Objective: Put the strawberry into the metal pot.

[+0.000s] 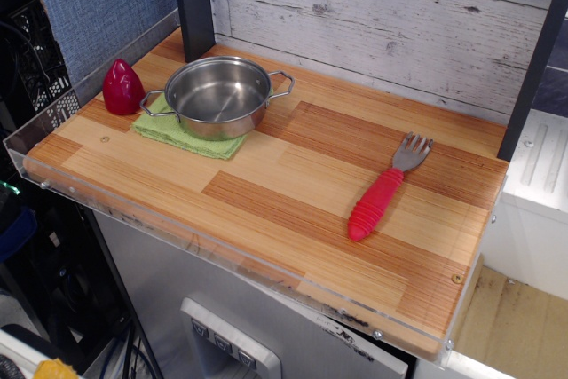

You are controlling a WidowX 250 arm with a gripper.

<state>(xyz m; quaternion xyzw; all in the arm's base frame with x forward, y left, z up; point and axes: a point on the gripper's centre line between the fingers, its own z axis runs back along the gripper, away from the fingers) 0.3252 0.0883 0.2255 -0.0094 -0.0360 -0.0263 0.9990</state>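
The strawberry is a glossy dark red cone standing upright with its tip up, at the far left of the wooden table, just left of the pot. The metal pot is a small shiny steel pot with two wire loop handles. It is empty and sits partly on a green cloth. The strawberry and the pot stand close but apart. No gripper or arm is in view.
A fork with a ribbed red handle and grey tines lies at the right of the wooden table. A clear plastic rim runs along the table's left and front edges. A dark post and a white plank wall stand behind.
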